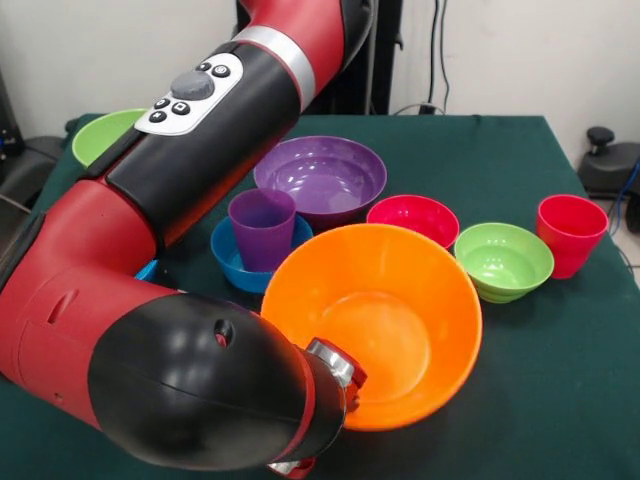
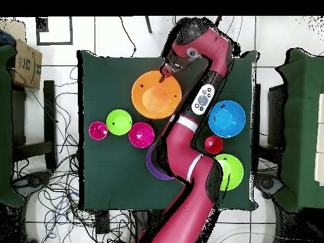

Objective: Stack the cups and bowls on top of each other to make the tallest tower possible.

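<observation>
Several glossy plastic bowls and cups sit spread over the dark green worktop (image 1: 560, 380), none piled high. Biggest is the orange-yellow bowl (image 1: 375, 320), tilted with its open mouth toward the front camera; in the overhead view it lies near the worktop's far edge from the robot's base, about midway along it. The arm (image 1: 150, 250), red and black, reaches across to it, and the gripper (image 2: 168, 69) meets the bowl's rim. Whether the fingers are clenched on that rim or released I cannot tell, since the wrist hides them.

Behind the big bowl in the front view stands a translucent purple cup (image 1: 262, 228), upright inside a small blue bowl (image 1: 232, 262). Beyond it rests the large purple bowl (image 1: 322, 176), shiny and empty. To the side sit a small red-pink bowl (image 1: 413, 217), then a small lime green bowl (image 1: 503, 260), then a red cup (image 1: 570, 233) nearest that side edge, each close beside the next.

A large lime green bowl (image 1: 105, 133) shows partly behind the arm at the robot's corner. From overhead, a large blue bowl (image 2: 226, 118) and another red cup (image 2: 213, 145) stand on the arm's other side, close to the side edge.
</observation>
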{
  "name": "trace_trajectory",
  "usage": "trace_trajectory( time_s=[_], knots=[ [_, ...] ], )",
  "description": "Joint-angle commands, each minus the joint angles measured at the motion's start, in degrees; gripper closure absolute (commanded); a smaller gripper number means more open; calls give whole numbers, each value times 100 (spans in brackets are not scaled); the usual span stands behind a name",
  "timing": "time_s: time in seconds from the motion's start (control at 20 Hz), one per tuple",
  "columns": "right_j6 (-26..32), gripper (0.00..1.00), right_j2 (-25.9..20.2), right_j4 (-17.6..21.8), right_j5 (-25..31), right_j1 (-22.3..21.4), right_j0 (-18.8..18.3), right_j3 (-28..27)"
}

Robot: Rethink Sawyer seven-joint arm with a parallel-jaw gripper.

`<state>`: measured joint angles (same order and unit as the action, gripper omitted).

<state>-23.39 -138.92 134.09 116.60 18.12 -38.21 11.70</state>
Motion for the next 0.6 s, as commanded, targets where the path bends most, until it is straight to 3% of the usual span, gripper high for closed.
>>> trace_trajectory(
  time_s=[0.05, 0.6],
  knots=[
    [505, 100, 1132, 85, -794, -48, -21, -225],
    [285, 100, 1606, -293, -481, -270, -23, -48]
  ],
)
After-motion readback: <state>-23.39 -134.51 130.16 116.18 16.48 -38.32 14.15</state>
